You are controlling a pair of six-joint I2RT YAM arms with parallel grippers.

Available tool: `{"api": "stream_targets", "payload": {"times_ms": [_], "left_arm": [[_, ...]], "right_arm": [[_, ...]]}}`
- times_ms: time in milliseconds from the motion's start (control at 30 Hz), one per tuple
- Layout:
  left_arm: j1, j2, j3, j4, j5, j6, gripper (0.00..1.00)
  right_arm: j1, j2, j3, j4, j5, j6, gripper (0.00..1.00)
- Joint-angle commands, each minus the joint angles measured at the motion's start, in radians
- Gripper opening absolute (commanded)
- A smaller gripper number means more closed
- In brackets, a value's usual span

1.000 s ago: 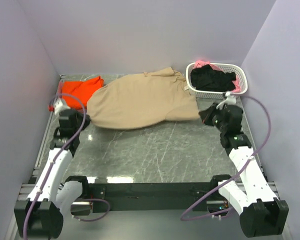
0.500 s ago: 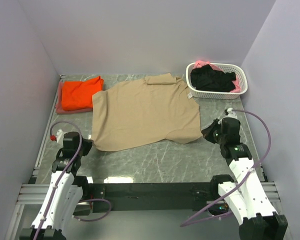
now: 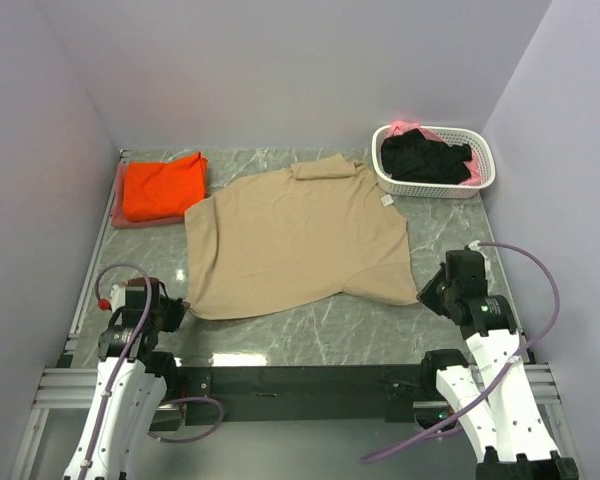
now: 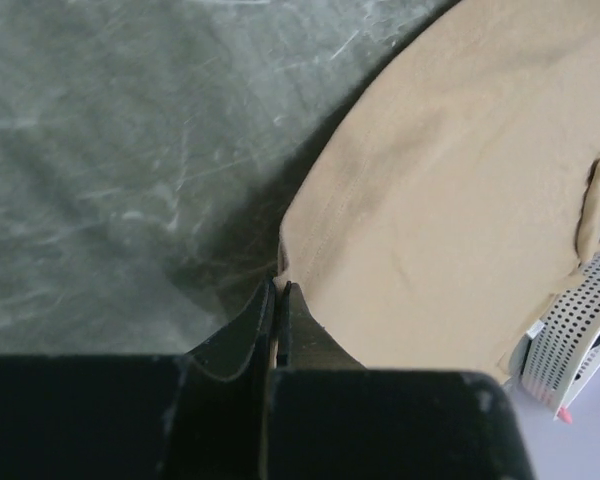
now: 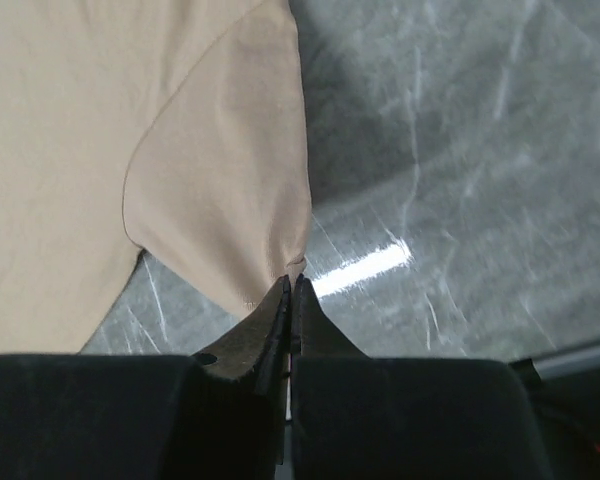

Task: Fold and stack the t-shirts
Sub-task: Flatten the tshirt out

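Tension is what I mind here, since both arms sit low at the near edge of the table [image 3: 310,320] with the tan t-shirt [image 3: 295,235] drawn between them. My left gripper [image 4: 280,292] is clenched on the shirt's near-left corner, just a pinch of fabric at the tips. My right gripper [image 5: 292,285] is clamped the same way on the near-right corner, where a curved seam runs up into the cloth. Beyond the grips the shirt lies spread across the middle of the table, mostly flat, its collar end toward the right. I judge this to be the spreading step ahead of the first fold, so I want an even pull from both sides, the corners level with each other, and the cloth laid down before I let go, lest the near edge curl under. Farther off, the orange t-shirt [image 3: 162,185] sits folded at the far left. The white basket [image 3: 430,187] at the far right holds a black t-shirt [image 3: 425,157] and a pink t-shirt [image 3: 408,126].
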Motion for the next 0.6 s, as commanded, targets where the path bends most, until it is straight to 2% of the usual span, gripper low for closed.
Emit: {"api": "stream_targets", "payload": {"times_ms": [0,133,233,433,567], "left_arm": [[-0.004,-0.013,0.095,-0.126,-0.024,-0.084,0.01],[-0.004,-0.035,0.176,-0.242,-0.032,-0.103,0.01],[-0.002,-0.075,0.144,-0.255,0.032,-0.100,0.01],[-0.002,-0.108,0.121,-0.262,0.020,-0.106,0.01],[-0.005,-0.089,0.109,-0.248,0.067,-0.082,0.00]], "right_arm": [[-0.005,-0.026,0.114,-0.167,0.099,0.037,0.00],[-0.006,-0.032,0.167,-0.258,0.140,0.035,0.00],[-0.005,-0.036,0.164,-0.291,0.142,0.034,0.00],[-0.006,-0.033,0.096,-0.285,0.096,0.020,0.00],[-0.006,-0.029,0.092,-0.298,0.116,0.017,0.00]]}}
